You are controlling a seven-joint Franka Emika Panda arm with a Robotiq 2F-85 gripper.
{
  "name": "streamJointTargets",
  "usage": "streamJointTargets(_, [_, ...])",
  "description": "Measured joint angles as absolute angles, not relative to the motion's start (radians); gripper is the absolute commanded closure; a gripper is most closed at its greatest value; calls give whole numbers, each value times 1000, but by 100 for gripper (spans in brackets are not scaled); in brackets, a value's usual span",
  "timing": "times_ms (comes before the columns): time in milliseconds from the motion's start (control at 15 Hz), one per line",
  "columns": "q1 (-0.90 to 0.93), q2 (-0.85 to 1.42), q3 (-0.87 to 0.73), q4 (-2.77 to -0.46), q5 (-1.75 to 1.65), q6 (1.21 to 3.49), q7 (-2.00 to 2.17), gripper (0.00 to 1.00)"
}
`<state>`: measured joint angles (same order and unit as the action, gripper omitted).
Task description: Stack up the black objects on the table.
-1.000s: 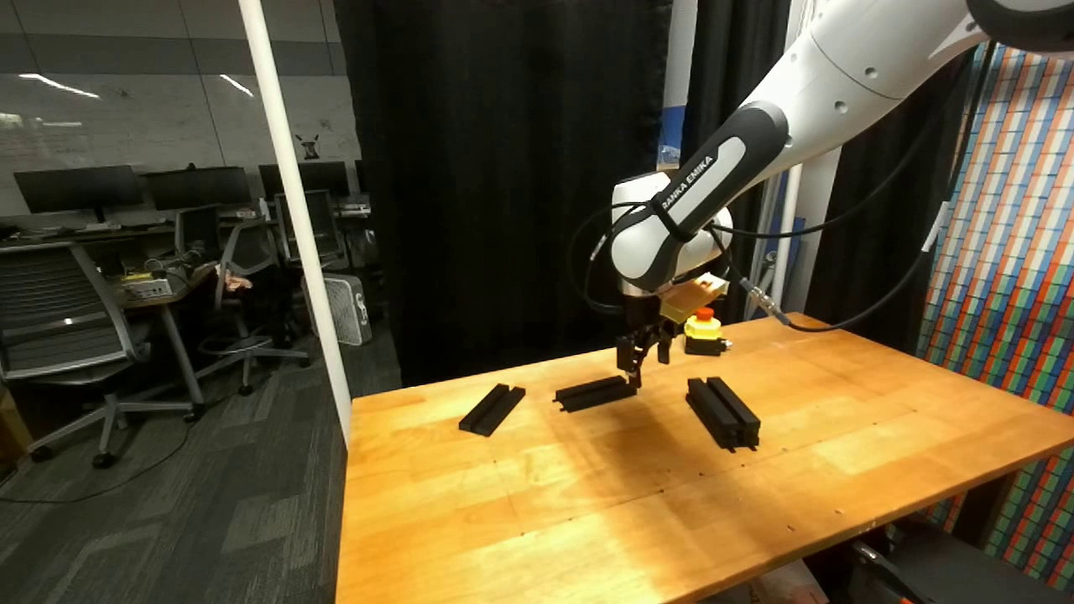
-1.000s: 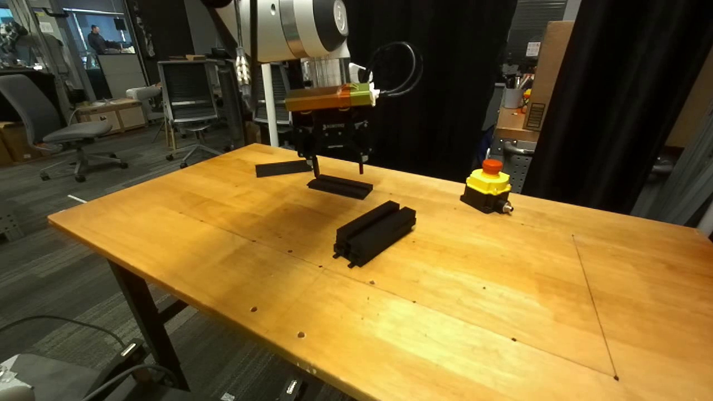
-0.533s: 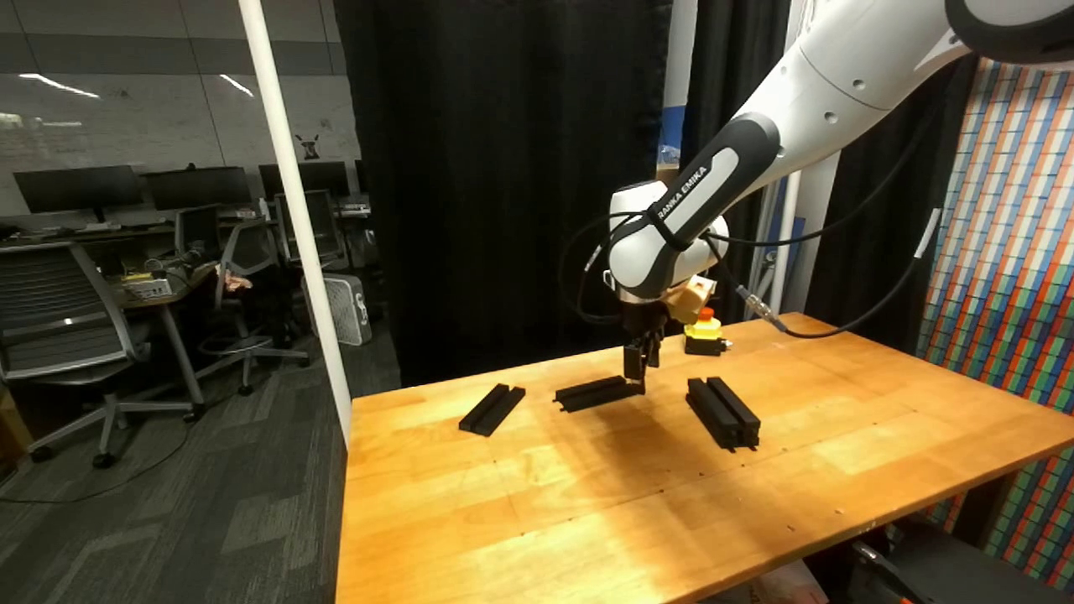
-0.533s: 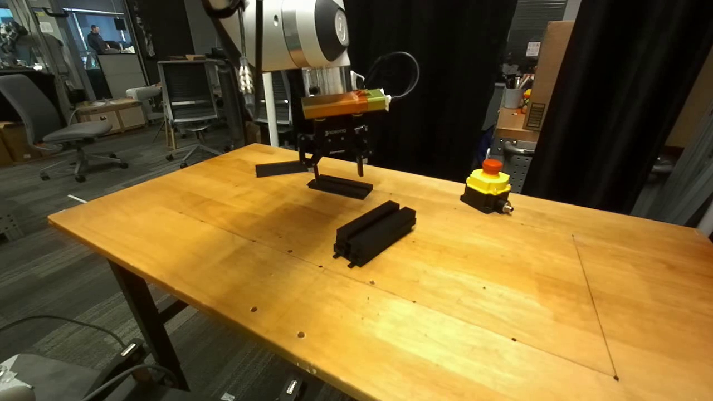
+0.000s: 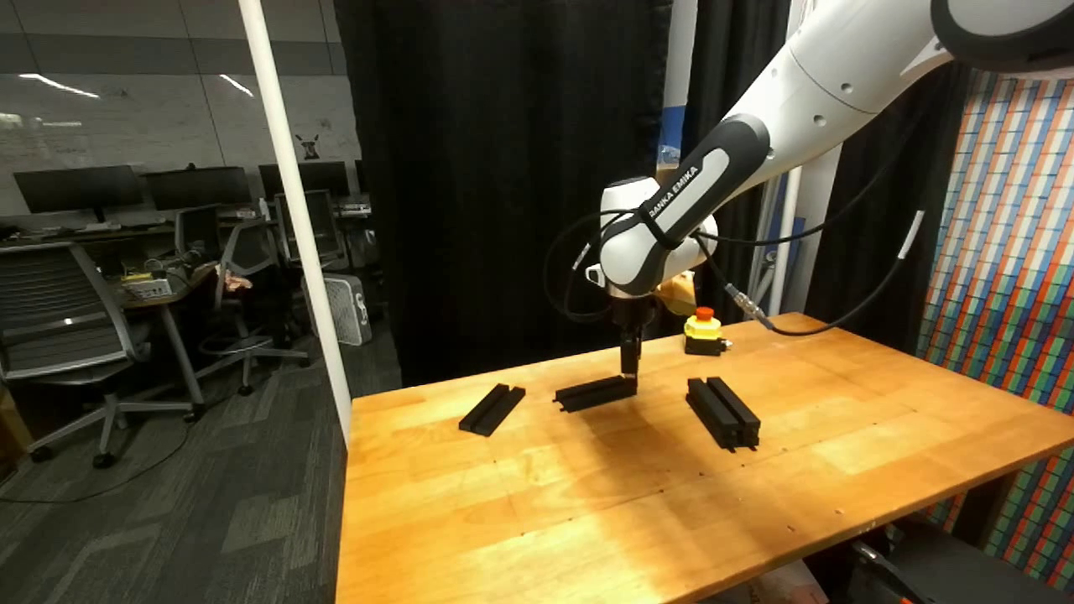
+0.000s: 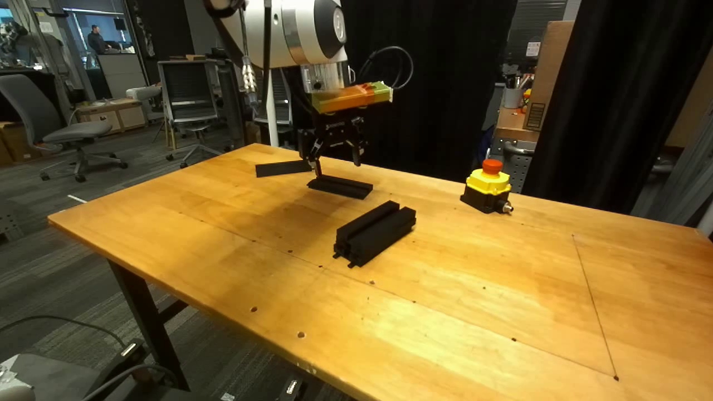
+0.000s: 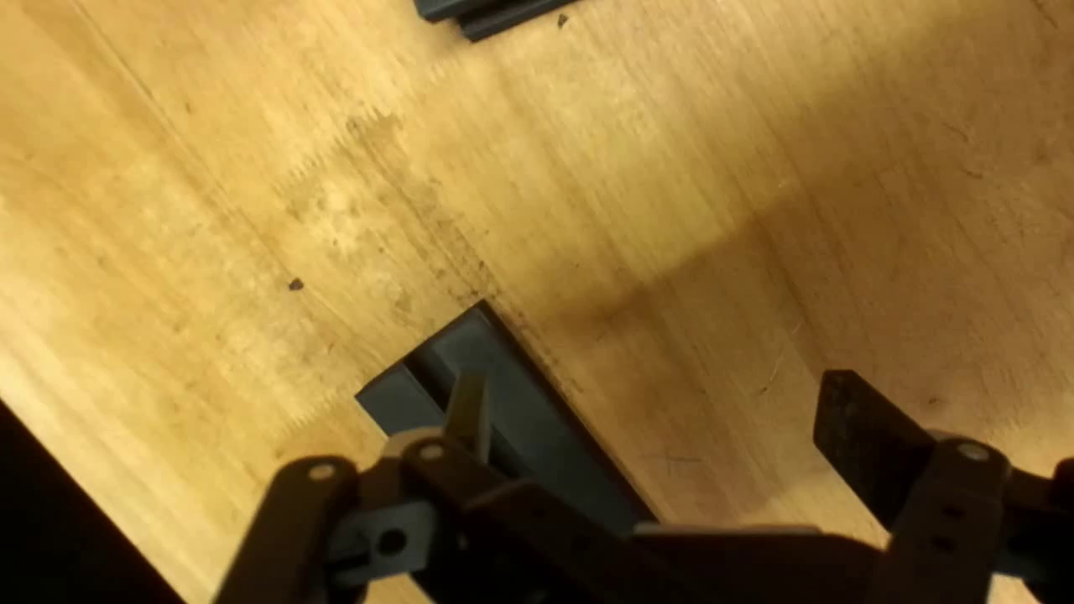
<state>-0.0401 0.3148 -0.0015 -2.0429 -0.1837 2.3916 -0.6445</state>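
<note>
One yellow button (image 6: pixel 488 182), black curtain (image 5: pixel 503 168) behind table (image 5: pixel 503 520) — end effector (image 6: pixel 337 167) spread, finger (image 7: pixel 468 411) over black bar (image 7: pixel 529 428)

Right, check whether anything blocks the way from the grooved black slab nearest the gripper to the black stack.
Nothing visible does: in both exterior views, only table shows between the grooved black slab and the black stack. The emergency stop button stands off that path.

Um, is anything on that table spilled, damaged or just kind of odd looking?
No spill or breakage shows. The one oddity is a dark, rough patch on the table, seen in the wrist view near the end of a black bar. Its uneven, grainy look suggests wear or old staining; I can't tell which.
</note>
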Motion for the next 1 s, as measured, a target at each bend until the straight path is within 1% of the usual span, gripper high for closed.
streamJointTargets(1000, [-71, 517, 58, -1843, -178, 2422, -920, 0])
